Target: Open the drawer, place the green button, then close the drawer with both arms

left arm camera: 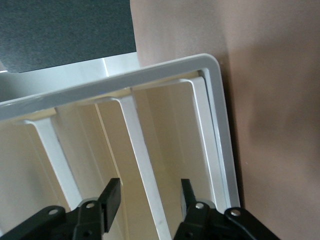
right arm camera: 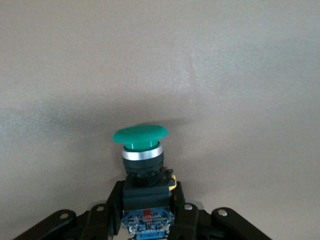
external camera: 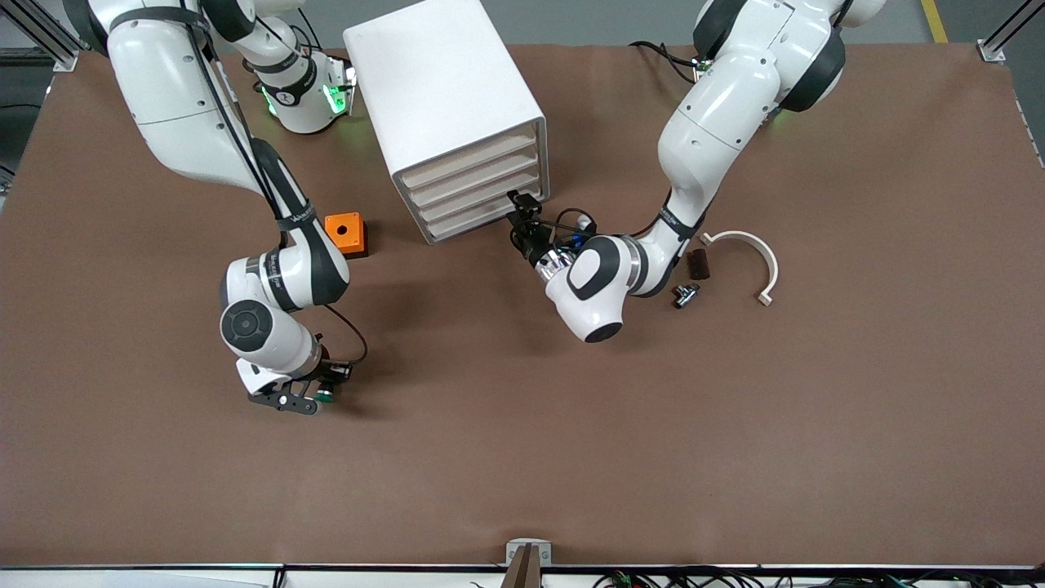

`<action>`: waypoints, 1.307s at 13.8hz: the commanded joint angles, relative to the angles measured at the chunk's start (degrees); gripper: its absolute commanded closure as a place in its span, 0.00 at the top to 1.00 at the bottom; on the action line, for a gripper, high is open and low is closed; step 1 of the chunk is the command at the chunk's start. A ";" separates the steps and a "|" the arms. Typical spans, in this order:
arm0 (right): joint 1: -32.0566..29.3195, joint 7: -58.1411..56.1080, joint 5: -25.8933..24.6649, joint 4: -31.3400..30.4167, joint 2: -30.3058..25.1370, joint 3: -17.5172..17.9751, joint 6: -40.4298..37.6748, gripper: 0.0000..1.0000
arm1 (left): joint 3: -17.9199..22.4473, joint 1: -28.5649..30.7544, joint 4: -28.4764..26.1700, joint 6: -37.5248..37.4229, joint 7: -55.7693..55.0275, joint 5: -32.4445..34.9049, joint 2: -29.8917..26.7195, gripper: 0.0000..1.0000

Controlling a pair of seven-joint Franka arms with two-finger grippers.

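Observation:
The white cabinet stands in the middle of the table near the robots' bases, all its drawers pushed in. My left gripper is at the lowest drawer, at the corner toward the left arm's end. In the left wrist view the left gripper is open, its black fingers straddling a white drawer edge without touching it. My right gripper is low over the brown tabletop, shut on the button. The right wrist view shows the button's green cap sticking out past the right gripper.
An orange box sits between the right arm and the cabinet. Toward the left arm's end lie a white curved piece, a small dark brown block and a small black and metal part.

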 commanded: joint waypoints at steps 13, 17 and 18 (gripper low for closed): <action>4.53 18.15 7.56 -5.62 -15.59 1.81 -10.98 0.00 | -2.27 -1.24 -1.81 -1.86 -4.82 -2.54 2.14 0.13; 5.68 20.54 9.06 -7.19 -16.99 1.81 -10.90 0.00 | -2.18 -0.02 -1.98 -1.86 -5.80 -2.54 2.14 0.12; 6.03 21.15 9.24 -7.98 -17.69 1.81 -10.81 0.00 | -2.09 0.51 -1.81 -1.86 -5.80 -2.54 2.22 0.12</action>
